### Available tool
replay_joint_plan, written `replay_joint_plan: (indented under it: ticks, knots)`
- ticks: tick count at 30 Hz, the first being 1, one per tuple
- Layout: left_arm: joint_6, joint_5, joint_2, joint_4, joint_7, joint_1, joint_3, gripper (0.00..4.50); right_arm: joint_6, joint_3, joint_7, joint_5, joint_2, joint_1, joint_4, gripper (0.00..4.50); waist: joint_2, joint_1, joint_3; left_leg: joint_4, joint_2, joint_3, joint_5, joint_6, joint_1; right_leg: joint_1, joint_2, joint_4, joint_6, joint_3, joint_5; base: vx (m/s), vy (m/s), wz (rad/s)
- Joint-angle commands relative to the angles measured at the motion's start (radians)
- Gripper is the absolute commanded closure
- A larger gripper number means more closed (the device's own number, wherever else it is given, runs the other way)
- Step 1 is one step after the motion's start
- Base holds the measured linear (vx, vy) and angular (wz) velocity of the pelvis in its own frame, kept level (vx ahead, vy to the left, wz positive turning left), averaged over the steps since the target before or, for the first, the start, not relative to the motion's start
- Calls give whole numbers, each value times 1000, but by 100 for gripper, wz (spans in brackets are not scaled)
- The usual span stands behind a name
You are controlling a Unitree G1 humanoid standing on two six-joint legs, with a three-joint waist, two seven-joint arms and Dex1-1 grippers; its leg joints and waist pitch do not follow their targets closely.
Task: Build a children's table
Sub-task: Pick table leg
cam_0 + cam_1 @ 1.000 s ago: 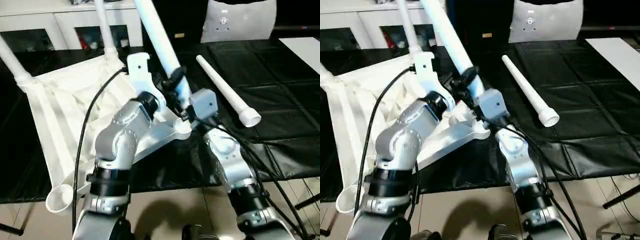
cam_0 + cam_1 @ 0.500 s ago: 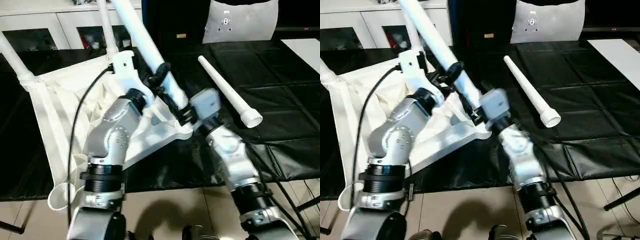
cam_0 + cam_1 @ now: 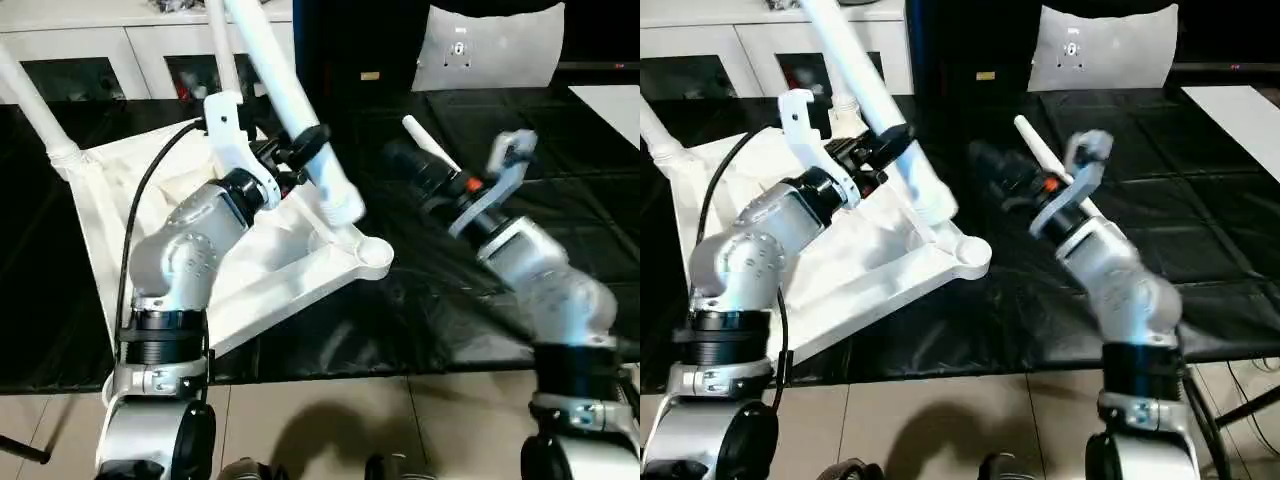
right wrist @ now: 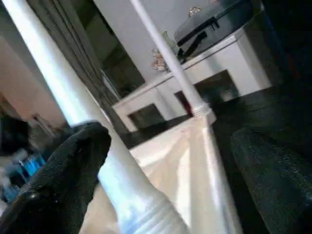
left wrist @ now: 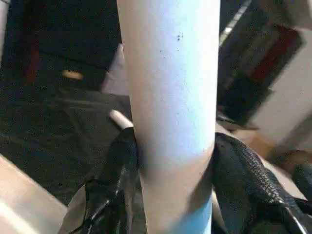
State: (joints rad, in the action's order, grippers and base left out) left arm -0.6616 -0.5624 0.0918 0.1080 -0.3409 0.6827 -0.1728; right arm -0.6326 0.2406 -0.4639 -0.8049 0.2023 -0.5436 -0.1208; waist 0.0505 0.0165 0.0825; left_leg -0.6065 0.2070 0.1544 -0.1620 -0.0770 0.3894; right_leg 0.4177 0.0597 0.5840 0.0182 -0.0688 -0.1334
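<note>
The children's table top (image 3: 275, 272) lies upside down on the black padded surface, ribs up. Two white legs (image 3: 30, 100) (image 3: 222, 50) stand in its far corner sockets. My left gripper (image 3: 308, 152) is shut on a third leg (image 3: 275, 60), which leans back to the left. In the left wrist view that leg (image 5: 170, 97) sits between the black fingers (image 5: 117, 185). Its flared lower end hovers just above the near right corner socket (image 3: 374, 257). My right gripper (image 3: 415, 165) is open to the right of that leg, holding nothing. Behind my right arm lies a loose leg (image 3: 1035, 145).
The black padded surface (image 3: 560, 170) stretches to the right and ends at a front edge above the tiled floor. White cabinets (image 3: 100, 50) line the back. A pale panel (image 3: 490, 45) stands at the back right, and a white sheet (image 3: 610, 100) lies at the right edge.
My right gripper has opened, let go of the leg's lower end and pulled back to the right. The left gripper has carried the leg a little to the left, off the socket.
</note>
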Motion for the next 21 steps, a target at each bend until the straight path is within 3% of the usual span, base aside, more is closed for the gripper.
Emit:
replay_joint_plan:
  ticks: [1, 7, 10, 15, 21]
  knots:
    - [-28, -26, 25, -1, -37, 26, -12, 255, -39, 10, 1, -22, 18, -12, 15, 0, -17, 8, -96, 54, -8, 14, -148, 68, -9, -63, 46, -73, 125, 22, -357, 0, 0, 0]
    - [-61, -50, 77, -8, -134, 33, 16, 255, -79, -16, -58, 2, 64, -13, 51, 0, -17, 21, -94, 55, -7, 16, -151, 58, -14, -60, 46, -76, 116, 23, -385, 0, 0, 0]
    - [-53, -23, 138, -15, -233, 35, 80, 255, -52, -58, -135, 26, 115, -13, 66, 0, -19, 25, -89, 58, -5, 15, -161, 54, -15, -56, 47, -78, 94, 24, -412, 0, 0, 0]
    - [10, -5, 214, -22, -437, 40, 159, 255, -16, -155, -320, 86, 215, -24, 56, 0, -21, 27, -85, 60, -5, 15, -181, 51, -14, -57, 49, -81, 90, 25, -435, 0, 0, 0]
    - [65, -50, 258, -19, -664, 46, 183, 255, -28, -215, -544, 85, 302, -47, 34, 0, -24, 27, -83, 59, -3, 15, -173, 67, -12, -60, 51, -75, 119, 27, -414, 0, 0, 0]
